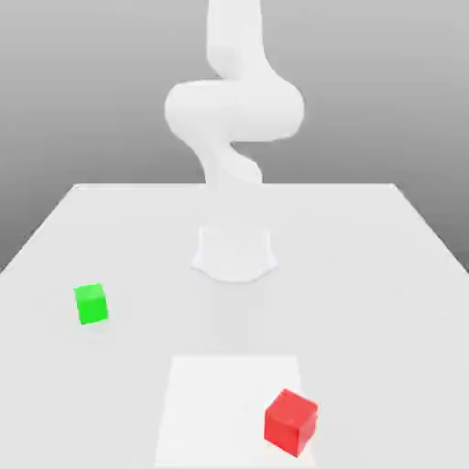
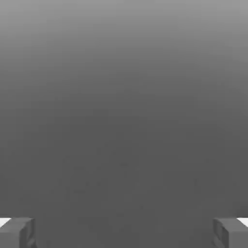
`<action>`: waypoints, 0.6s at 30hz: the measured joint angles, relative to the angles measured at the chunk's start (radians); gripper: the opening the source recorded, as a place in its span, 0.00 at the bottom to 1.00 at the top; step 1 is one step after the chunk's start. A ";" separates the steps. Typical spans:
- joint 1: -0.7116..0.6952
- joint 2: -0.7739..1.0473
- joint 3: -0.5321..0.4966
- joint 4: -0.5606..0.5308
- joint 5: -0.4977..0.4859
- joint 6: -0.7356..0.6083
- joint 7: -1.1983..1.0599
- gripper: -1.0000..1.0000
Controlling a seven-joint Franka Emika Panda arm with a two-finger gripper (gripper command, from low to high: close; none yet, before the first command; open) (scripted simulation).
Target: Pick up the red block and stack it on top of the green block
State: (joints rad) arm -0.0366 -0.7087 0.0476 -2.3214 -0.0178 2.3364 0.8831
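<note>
Standing here, I find the two cubes in the exterior view: a bright green block (image 1: 92,304) and a bright red block (image 1: 291,423), both with plain, smooth faces. The hand view gives me something else, the two fingers (image 2: 26,232) of the Panda's two-finger gripper (image 2: 124,232) against a smooth grey backdrop (image 2: 124,121). The claw is released, its fingers spread well apart with that same grey between them. Back in the exterior view, take the white arm base (image 1: 234,256) as the middle of a clock: the green block sits between eight and nine o'clock, out on the pale tabletop (image 1: 366,311), while the red one lies between five and six. Seen from the green block, the red block is at about four o'clock, well apart from it. The red block is over the three-to-four o'clock side of a white square patch (image 1: 220,403), overlapping its edge and turned so that a corner faces the camera. As for pose, the white Panda arm (image 1: 234,110) rises from its base, bends through a bulky joint swung out toward nine and three o'clock, then climbs toward twelve and out past the picture's edge.
</note>
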 joint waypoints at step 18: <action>-0.136 0.660 0.222 -0.154 -0.154 0.261 0.618 0.50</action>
State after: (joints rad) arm -0.1731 -0.0484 0.2695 -2.4750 -0.1720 2.5977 1.5008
